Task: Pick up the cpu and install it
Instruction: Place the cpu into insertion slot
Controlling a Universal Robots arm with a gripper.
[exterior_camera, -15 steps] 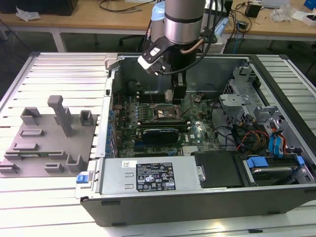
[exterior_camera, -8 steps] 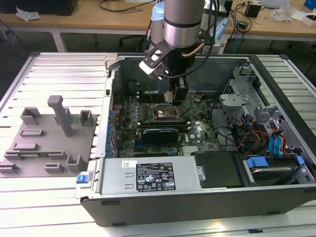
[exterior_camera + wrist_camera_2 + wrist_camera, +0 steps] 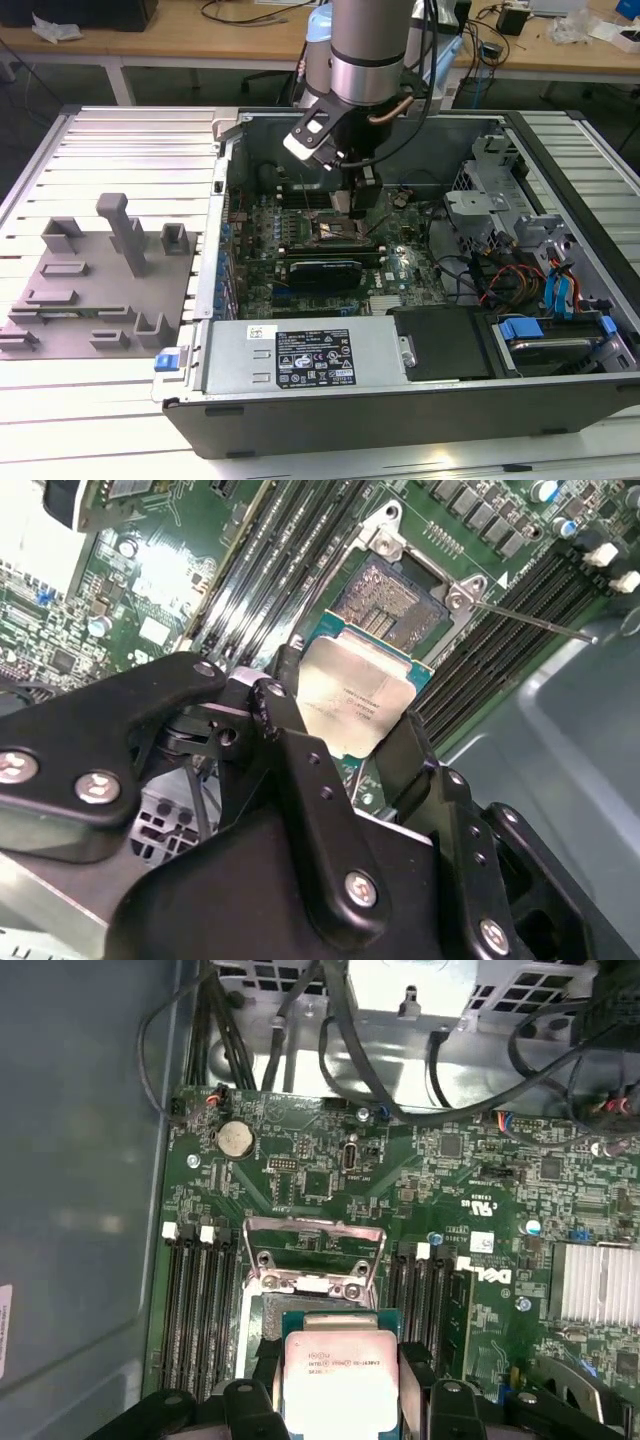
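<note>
Black fingers (image 3: 275, 705) of the gripper (image 3: 345, 720) are clenched on the cpu (image 3: 362, 702) by two opposite edges. Its silvery metal top faces up, and it hangs just over the open socket (image 3: 385, 595) on the green motherboard (image 3: 330, 1175) — not yet seated there. In the exterior view the arm reaches down into the open computer case (image 3: 450, 415), and the gripper is over the middle of the board — between the rows of memory slots (image 3: 195, 1300).

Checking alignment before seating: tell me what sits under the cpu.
In the second wrist view, the cpu, clamped in the gripper, hangs over the open socket; its contact field shows past the chip's edge. The part directly beneath is covered.
</note>
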